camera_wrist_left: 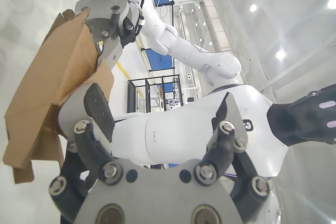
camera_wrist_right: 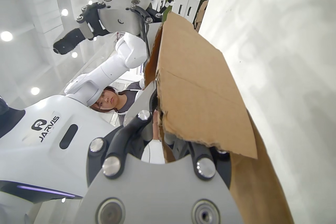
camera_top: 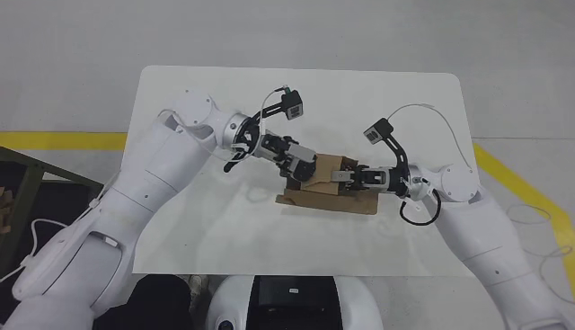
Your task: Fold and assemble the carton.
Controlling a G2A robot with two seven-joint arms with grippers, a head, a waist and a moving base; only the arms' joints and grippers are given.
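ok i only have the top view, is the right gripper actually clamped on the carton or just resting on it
Observer: Clamped, it seems: in its own wrist view the right gripper has a raised carton panel edge between its fingers.
Operator: and the left one
Observer: The left gripper is wide open. One finger stands close beside the cardboard, contact unclear, and the other is free in the air.
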